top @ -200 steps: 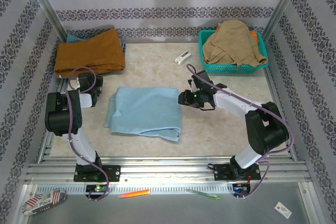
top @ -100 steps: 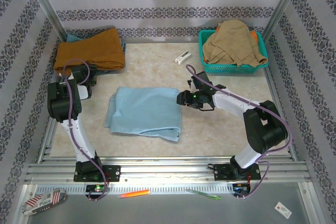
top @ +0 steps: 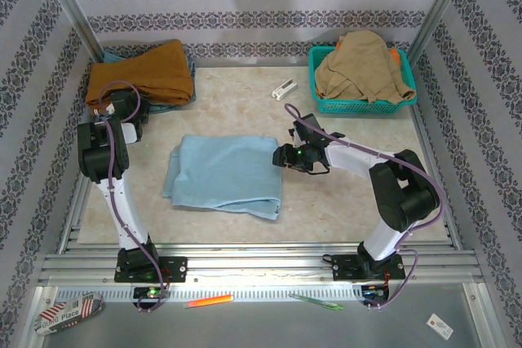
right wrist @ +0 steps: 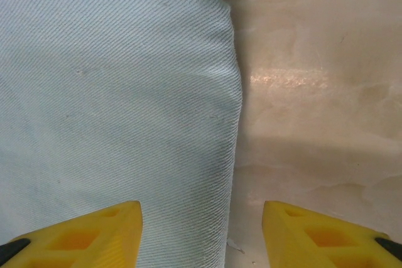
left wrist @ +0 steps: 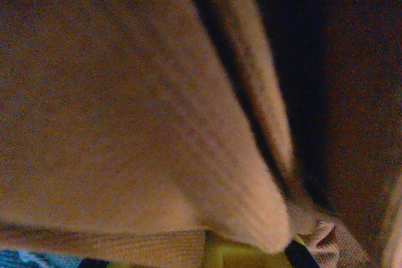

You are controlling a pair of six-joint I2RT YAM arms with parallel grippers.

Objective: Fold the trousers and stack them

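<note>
— Where are the trousers [top: 222, 173]?
— Folded flat in the middle of the table [top: 351, 197], between the two arms.
— And the grippers?
— The right gripper [top: 283, 156] stands open at their right edge, one finger over the blue cloth, the other over bare table. The left gripper [top: 129, 110], far left, is closed against the orange cloth [top: 143, 77]; I cannot tell whether it pinches any.
</note>
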